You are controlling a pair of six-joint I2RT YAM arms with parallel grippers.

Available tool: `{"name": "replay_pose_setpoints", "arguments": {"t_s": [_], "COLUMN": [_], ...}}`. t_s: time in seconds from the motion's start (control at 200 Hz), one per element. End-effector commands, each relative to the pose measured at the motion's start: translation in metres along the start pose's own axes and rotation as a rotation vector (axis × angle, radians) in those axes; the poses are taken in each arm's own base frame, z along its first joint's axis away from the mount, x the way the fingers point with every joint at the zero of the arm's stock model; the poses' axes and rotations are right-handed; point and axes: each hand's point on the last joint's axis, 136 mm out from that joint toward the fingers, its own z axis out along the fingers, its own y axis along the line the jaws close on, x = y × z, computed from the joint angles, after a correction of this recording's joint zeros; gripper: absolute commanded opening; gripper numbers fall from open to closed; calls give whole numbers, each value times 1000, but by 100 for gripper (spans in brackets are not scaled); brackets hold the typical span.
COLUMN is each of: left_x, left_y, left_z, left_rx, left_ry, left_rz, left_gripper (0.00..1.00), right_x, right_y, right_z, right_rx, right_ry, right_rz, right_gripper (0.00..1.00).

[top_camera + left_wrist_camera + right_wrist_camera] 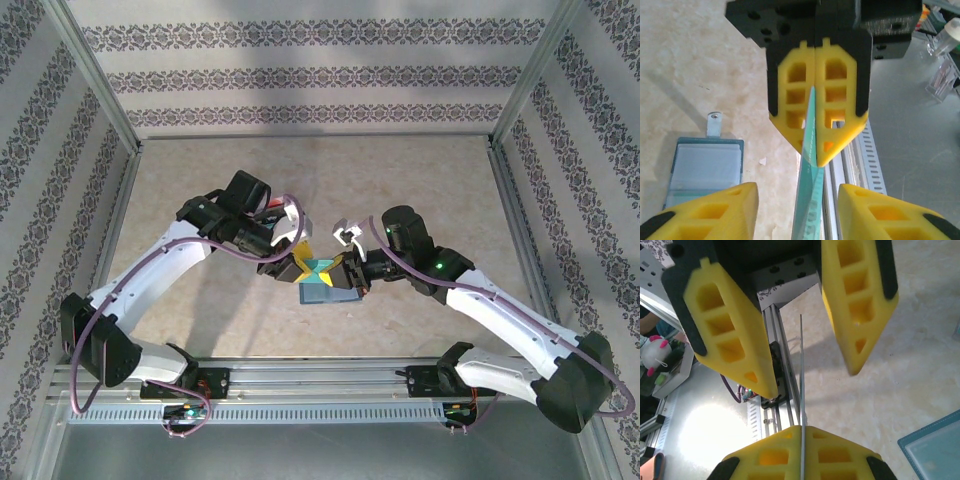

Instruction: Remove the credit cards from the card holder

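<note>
The teal credit card (318, 268) stands on edge, pinched in the right gripper's (801, 432) closed fingers, which reach in from 3 o'clock. The left gripper (797, 187), at 9 o'clock, straddles the card with its fingers apart and clear of it. The card holder (705, 170) lies flat on the table (200, 180) at 6 o'clock.

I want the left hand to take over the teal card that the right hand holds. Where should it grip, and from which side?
Grip the free half of the teal card that sticks out beyond the right hand, coming straight on from opposite it. The card stands edge-on toward the left hand, so one finger goes on each flat face; its open fingers straddle the card.
</note>
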Motion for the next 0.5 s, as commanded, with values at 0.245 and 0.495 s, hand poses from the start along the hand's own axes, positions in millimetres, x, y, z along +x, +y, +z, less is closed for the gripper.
{"name": "replay_pose_setpoints", "arguments": {"t_s": [0.245, 0.495], "left_x": [0, 6], "left_y": [-10, 9], "left_z": [3, 5], "left_rx": [76, -22], "left_ry": [13, 10], "left_rz": [21, 61], "left_gripper": [4, 1], "right_x": [-6, -8], "right_y": [12, -15], "right_z": [-1, -11], "right_rx": [-34, 113], "right_ry": [8, -26], "right_rz": [-52, -2], "right_gripper": [2, 69]}}
